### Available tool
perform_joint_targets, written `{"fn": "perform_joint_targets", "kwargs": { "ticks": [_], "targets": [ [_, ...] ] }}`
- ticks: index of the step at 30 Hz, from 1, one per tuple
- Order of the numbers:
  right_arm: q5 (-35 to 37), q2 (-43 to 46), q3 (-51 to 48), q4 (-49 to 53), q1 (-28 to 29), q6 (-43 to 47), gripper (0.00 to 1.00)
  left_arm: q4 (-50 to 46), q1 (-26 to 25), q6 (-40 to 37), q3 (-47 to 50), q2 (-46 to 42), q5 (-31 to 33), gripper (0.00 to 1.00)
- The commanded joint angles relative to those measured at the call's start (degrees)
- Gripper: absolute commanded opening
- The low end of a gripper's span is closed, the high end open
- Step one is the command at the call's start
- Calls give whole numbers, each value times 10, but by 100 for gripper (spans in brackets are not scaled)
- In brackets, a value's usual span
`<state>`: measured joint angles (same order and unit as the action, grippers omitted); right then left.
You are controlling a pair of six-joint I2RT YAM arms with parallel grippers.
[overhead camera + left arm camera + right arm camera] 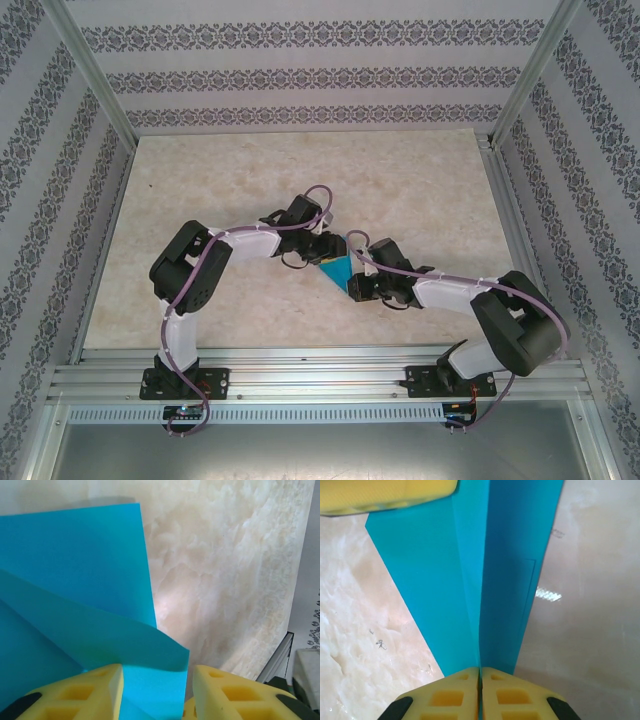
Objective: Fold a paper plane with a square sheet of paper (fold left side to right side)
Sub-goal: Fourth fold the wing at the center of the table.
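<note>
The cyan-blue sheet of paper [336, 268] lies creased at the table's middle, between both grippers. In the left wrist view the paper [75, 580] shows a raised folded flap. That flap reaches in between the yellow fingers of my left gripper [157, 680], which stand apart and do not pinch it. My right gripper [480, 672] is shut on the near end of the paper [510, 580], right on a long centre crease. A left fingertip [385, 492] rests over the paper's far end in the right wrist view. Seen from above, the left gripper [322, 250] and right gripper [352, 285] almost meet.
The beige marbled tabletop [300, 180] spreads around the paper. Aluminium frame posts [95, 80] and patterned walls [300, 40] enclose it. A metal rail [320, 375] at the near edge carries both arm bases.
</note>
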<state>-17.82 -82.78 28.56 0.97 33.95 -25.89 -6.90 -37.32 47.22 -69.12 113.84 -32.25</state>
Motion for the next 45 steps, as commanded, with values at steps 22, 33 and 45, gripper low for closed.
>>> {"fn": "perform_joint_targets", "kwargs": {
  "ticks": [22,33,45],
  "targets": [
    [-94,-36,-44,-87,-54,-37,10,-40,-4,-60,50,-110,44,42],
    [-128,-59,-59,-132,-75,-57,10,-8,-27,-49,44,-58,7,27],
    [-132,-63,-60,-138,-79,-60,11,-33,-36,-53,-4,0,7,29]
  ]
}}
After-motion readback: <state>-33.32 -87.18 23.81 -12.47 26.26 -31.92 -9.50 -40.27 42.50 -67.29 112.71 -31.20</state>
